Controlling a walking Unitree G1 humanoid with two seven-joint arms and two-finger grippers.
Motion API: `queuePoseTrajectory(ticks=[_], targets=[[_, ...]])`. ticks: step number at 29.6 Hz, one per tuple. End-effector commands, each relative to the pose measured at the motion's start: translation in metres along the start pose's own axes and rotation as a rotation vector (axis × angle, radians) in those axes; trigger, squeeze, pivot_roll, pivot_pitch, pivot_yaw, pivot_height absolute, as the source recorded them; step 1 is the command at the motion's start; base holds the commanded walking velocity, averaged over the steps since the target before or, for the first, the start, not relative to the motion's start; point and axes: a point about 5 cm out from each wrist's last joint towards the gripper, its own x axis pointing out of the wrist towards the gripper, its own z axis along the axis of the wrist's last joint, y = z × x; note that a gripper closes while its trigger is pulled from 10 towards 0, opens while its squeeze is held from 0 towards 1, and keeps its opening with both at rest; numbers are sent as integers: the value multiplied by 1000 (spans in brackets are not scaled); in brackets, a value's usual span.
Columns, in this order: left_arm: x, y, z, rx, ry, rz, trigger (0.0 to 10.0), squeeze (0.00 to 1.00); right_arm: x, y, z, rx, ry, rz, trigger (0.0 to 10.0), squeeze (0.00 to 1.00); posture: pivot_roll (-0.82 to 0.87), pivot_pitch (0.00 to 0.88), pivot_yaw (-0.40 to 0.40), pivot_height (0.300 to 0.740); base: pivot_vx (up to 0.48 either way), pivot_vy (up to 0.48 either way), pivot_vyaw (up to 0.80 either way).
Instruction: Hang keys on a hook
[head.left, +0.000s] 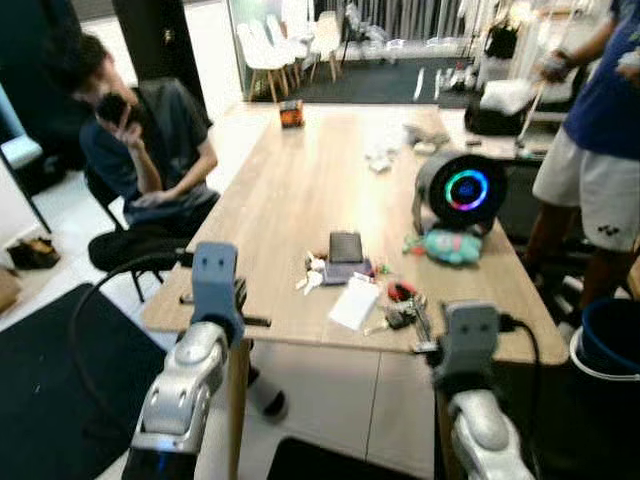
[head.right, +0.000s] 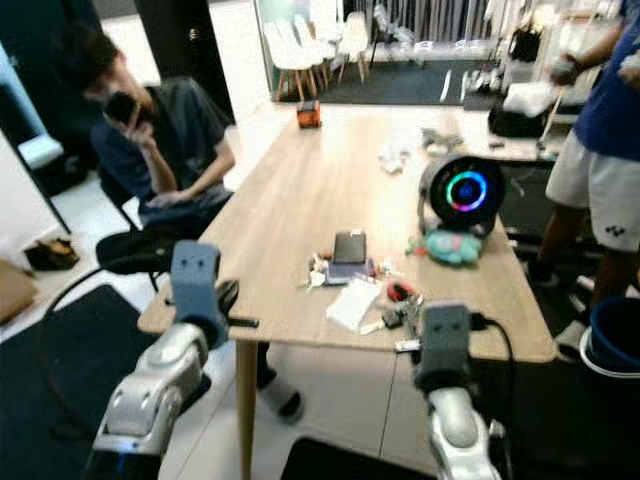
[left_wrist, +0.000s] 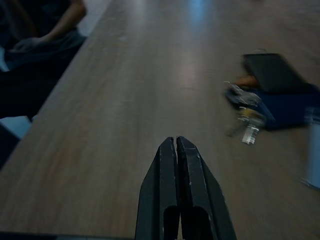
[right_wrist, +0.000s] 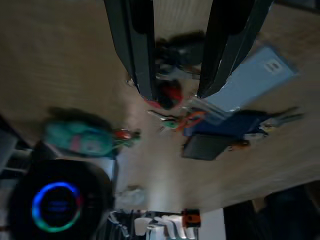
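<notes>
**Operator:** Where are the keys, and what is each end effector doing?

**Technician:** The bunch of dark keys with a red fob (head.left: 402, 305) lies on the long light-wood table (head.left: 290, 200), near its front edge, just beside a white paper slip (head.left: 354, 303) and close to a black phone (head.left: 345, 246). The right gripper (right_wrist: 175, 92) hangs above the bunch with its fingers spread apart and nothing between them; the red fob sits in the gap in the wrist view. The left gripper (left_wrist: 176, 145) rests low over bare tabletop at the near left edge, fingers pressed together, holding nothing.

**Operator:** How should the pick-up be performed?

**Technician:** Likely procedure: keep the fingers wide, centre them on the ring or fob instead of a loose key, and descend until the tips almost touch the wood. Close firmly, then lift straight up. Avoid trapping the paper slip. No hook is identifiable in these views, so it must be located afterwards.

**Operator:** Any hazards?

**Technician:** A seated person (head.left: 150, 150) and a standing person (head.left: 600, 150) are beside the table; move slowly.
</notes>
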Motion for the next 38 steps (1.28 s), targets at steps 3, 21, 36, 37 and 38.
queuePoseTrajectory(ticks=[3, 21, 36, 37, 38], targets=[[-2, 1, -3, 0, 13, 3, 10000, 0, -2, -4, -4, -7, 16, -10, 10000, 0, 10, 111, 116, 740, 289, 0, 0], [-16, -14, 8, 158, 12, -243, 10000, 0, -2, -5, -3, -12, 13, -9, 10000, 0, 8, 106, 117, 740, 157, 0, 0], [-39, -31, 21, 334, 121, -543, 10000, 0, -2, -5, -3, -11, 14, -10, 10000, 0, 19, 117, 118, 740, 0, 0, 0], [-41, -31, 22, 346, 123, -564, 10000, 0, -2, -4, -3, -10, 14, -9, 10000, 0, 22, 119, 120, 740, 0, 0, 0], [-44, -28, 23, 361, 128, -595, 10000, 0, -3, -5, -3, -10, 15, -11, 10000, 0, 23, 121, 122, 740, 0, 0, 0]])
